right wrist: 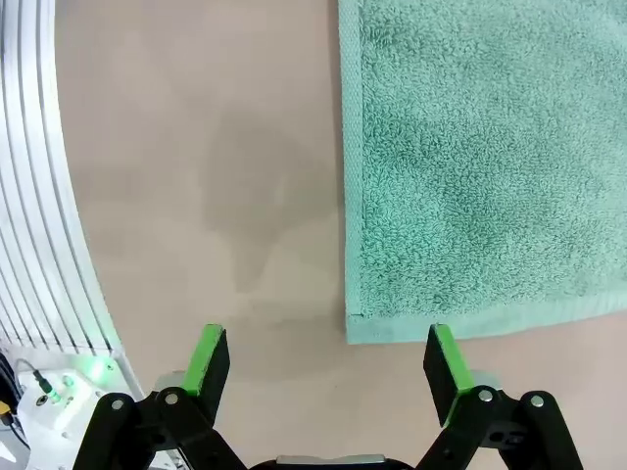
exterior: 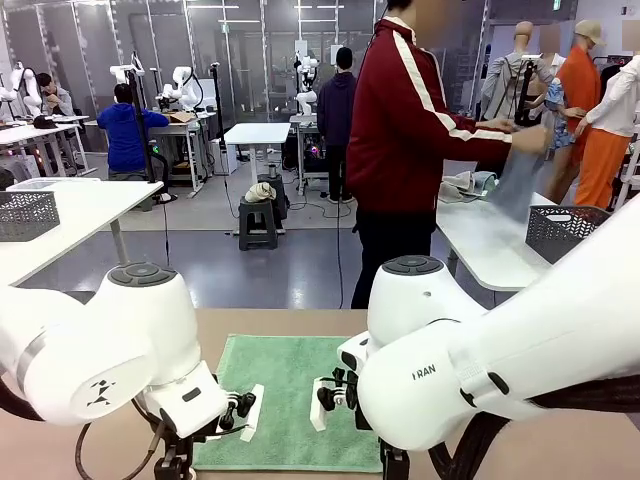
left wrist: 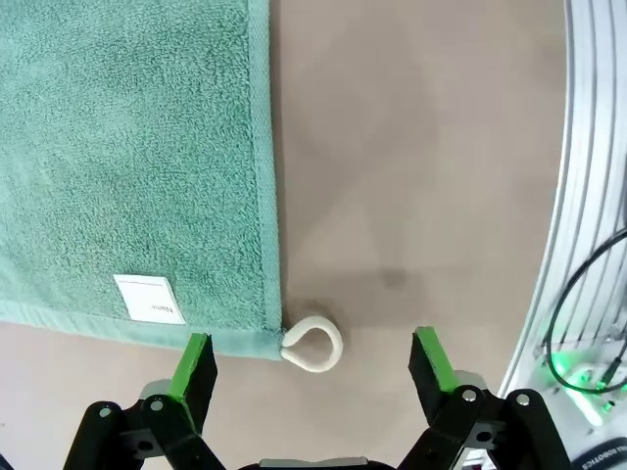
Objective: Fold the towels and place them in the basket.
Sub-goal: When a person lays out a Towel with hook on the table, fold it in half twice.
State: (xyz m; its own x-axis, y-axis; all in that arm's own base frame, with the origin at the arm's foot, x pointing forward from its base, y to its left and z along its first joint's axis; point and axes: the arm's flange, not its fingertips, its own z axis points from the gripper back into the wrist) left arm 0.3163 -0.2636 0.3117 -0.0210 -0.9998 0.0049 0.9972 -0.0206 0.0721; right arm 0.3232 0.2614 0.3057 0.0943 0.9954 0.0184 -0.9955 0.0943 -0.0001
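Mint green towel [exterior: 290, 400] flat on desk [exterior: 270, 322]. Left tool [left wrist: 313, 354] spread, framing its corner loop [left wrist: 336, 345]. Right tool [right wrist: 326, 341] spread, framing another corner. Nothing pinched.

My left arm [exterior: 90, 350] and right arm [exterior: 520, 340] are glossy white, rounded shells across the lower part of the frame, each topped by a dark grey round cap [exterior: 141, 273]. The right arm carries black "FRAN" lettering [exterior: 424, 371]. The left arm has a small black emblem [exterior: 98, 393] and a thin black cable [exterior: 78, 445] at lower left. My left gripper [left wrist: 313, 343] and right gripper [right wrist: 325, 338] are black, each with 2 fingers, bright green pads [left wrist: 196, 367] and silver pins [left wrist: 104, 412] in the linkages along the bottom edge.
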